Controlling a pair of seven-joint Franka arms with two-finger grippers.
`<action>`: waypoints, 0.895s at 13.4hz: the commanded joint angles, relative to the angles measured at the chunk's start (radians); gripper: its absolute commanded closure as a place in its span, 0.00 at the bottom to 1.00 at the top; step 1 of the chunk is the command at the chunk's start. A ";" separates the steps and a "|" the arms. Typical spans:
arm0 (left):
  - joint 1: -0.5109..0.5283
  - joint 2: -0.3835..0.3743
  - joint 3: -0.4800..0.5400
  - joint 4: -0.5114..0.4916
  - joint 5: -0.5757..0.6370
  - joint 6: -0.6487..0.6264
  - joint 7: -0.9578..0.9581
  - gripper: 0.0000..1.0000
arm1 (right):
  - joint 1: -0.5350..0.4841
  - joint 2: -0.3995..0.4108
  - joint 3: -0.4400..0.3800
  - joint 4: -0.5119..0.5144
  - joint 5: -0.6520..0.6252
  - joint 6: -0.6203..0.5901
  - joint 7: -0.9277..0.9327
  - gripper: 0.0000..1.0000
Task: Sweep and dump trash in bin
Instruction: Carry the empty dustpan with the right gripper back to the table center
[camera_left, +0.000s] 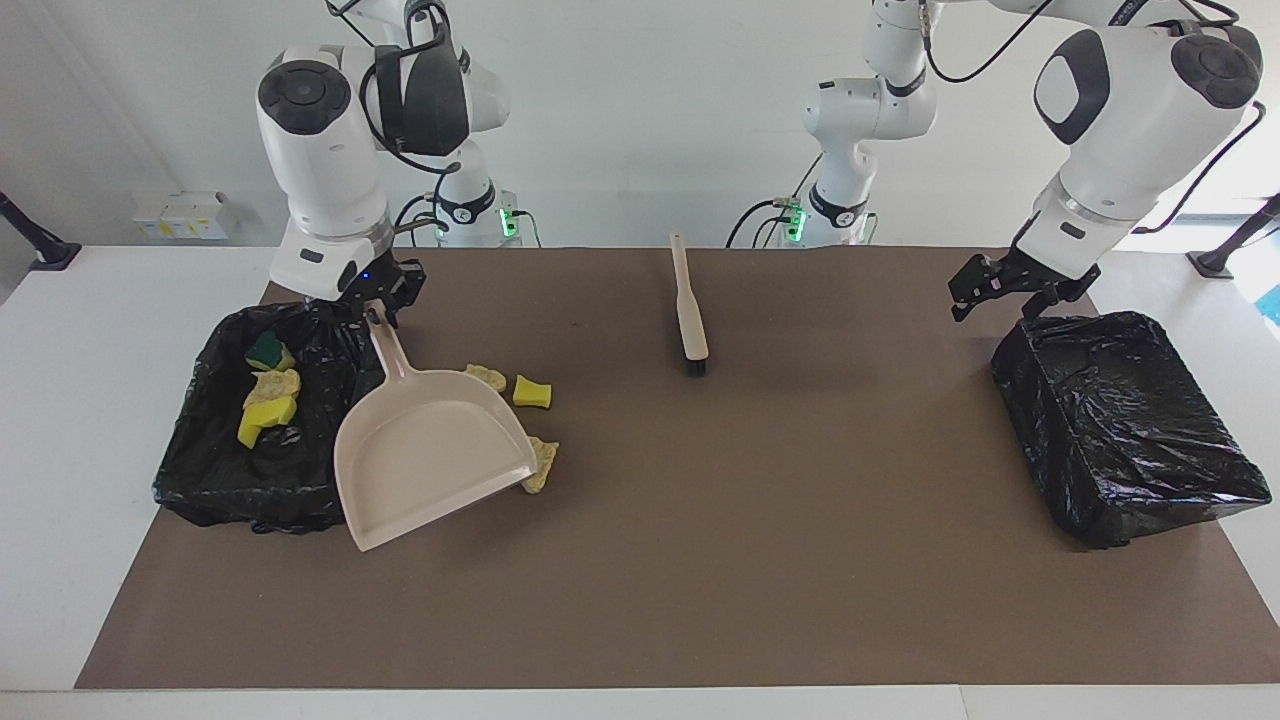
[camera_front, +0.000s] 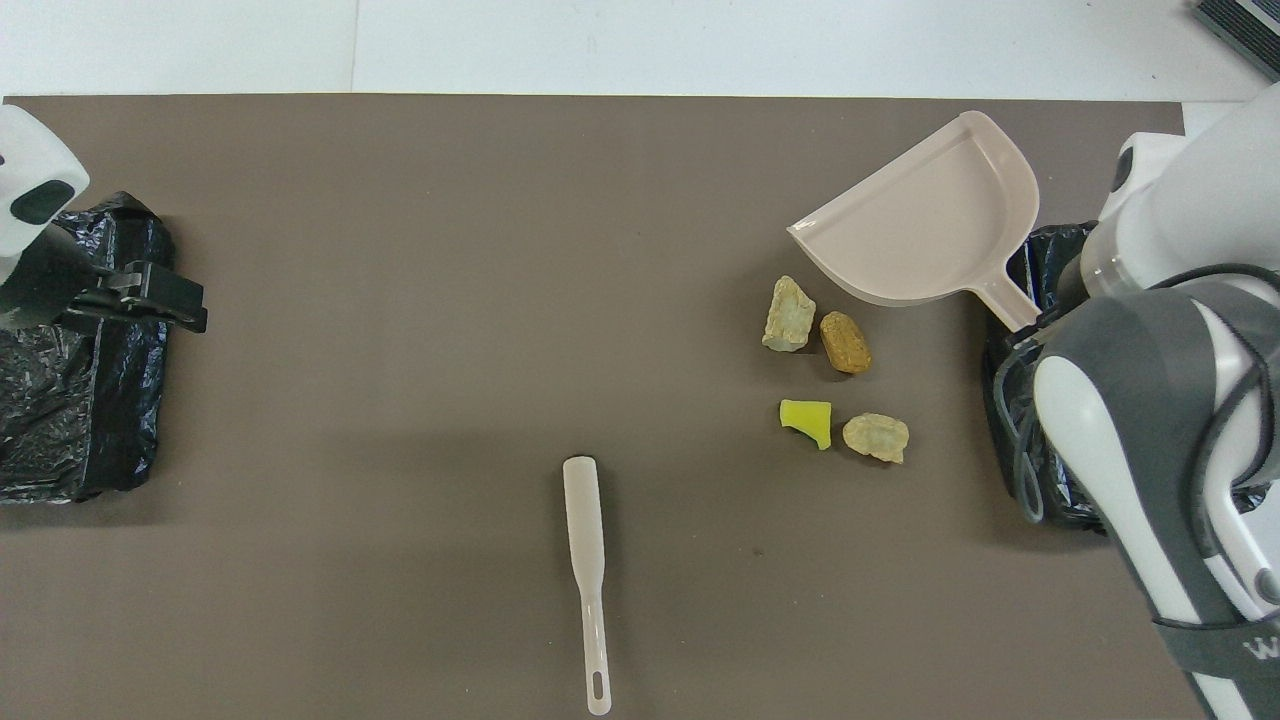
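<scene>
My right gripper is shut on the handle of the beige dustpan, holding it tilted and well above the table beside the black-lined bin. The bin holds a green-topped wedge and yellow scraps. In the overhead view the pan has its open lip turned away from four loose scraps nearer the robots: a beige chunk, an orange-brown lump, a yellow bit and another beige chunk. The pan hides the lump in the facing view. The brush lies on the mat. My left gripper waits over a second bin's edge.
The second black-lined bin stands at the left arm's end of the brown mat. The brush lies mid-table near the robots, bristles pointing away from them. White table shows around the mat.
</scene>
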 joint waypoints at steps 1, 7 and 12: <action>0.010 0.001 -0.008 0.013 0.017 -0.013 0.009 0.00 | 0.122 0.040 0.007 -0.013 0.053 0.054 0.289 1.00; 0.010 0.001 -0.008 0.013 0.017 -0.013 0.009 0.00 | 0.358 0.213 0.007 0.051 0.172 0.204 0.719 1.00; -0.007 -0.028 -0.022 0.014 0.008 -0.018 0.006 0.00 | 0.492 0.389 0.018 0.119 0.261 0.412 0.959 1.00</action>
